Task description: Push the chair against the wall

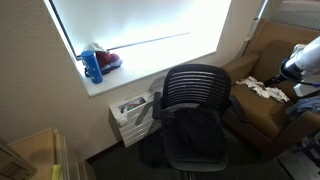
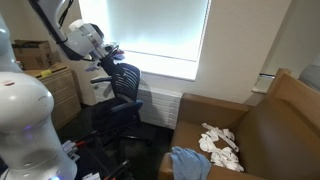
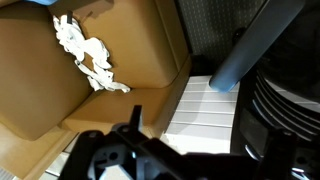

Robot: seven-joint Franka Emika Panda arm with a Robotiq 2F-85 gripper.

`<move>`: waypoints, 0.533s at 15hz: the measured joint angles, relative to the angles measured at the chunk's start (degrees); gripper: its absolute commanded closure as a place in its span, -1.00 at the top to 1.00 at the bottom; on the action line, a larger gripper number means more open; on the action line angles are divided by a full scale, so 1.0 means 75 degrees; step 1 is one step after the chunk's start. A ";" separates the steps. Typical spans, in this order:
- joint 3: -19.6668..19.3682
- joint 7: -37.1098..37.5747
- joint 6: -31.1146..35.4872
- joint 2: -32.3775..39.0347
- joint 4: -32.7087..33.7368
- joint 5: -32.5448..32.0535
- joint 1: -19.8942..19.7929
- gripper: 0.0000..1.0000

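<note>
Because the chair point(image 1: 195, 110) rides on wheels and turns on its post, the likeliest failure, as I judge it, is a push landing off-centre, so that the seat spins rather than rolling toward the wall point(image 1: 40, 85). The gripper point(image 2: 108, 52) sits high beside the top of the slatted back in an exterior view. In the wrist view its dark body fills the lower edge, and the jaws are apart. Contact that high could tip the back forward or let a finger slide between the slats and catch. The chair stands close under the window sill point(image 1: 150, 68) with its back toward the glass, and I judge little travel is left. A white slatted unit point(image 1: 130, 115) sits low against the wall just beside the chair. It is the first obstacle, and the star base or an armrest may strike it before the back reaches the wall. A brown armchair point(image 2: 270, 120) holding crumpled white cloths point(image 2: 220, 140) and a blue cloth point(image 2: 190, 160) crowds the other side, where a swinging armrest might snag. On the sill, a blue bottle point(image 1: 93, 66) and a red object point(image 1: 108, 60) stand near enough for a wide arm sweep to topple them.
</note>
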 measured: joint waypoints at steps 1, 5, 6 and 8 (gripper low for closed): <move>-0.0067 0.0543 0.0000 0.0340 0.0160 -0.0614 0.0093 1.00; -0.0416 0.1312 -0.0131 0.1862 0.1155 -0.1806 0.0840 1.00; -0.0507 0.1313 -0.0273 0.2223 0.1511 -0.1933 0.1054 1.00; -0.0717 0.1313 -0.0625 0.2821 0.2259 -0.2151 0.1433 1.00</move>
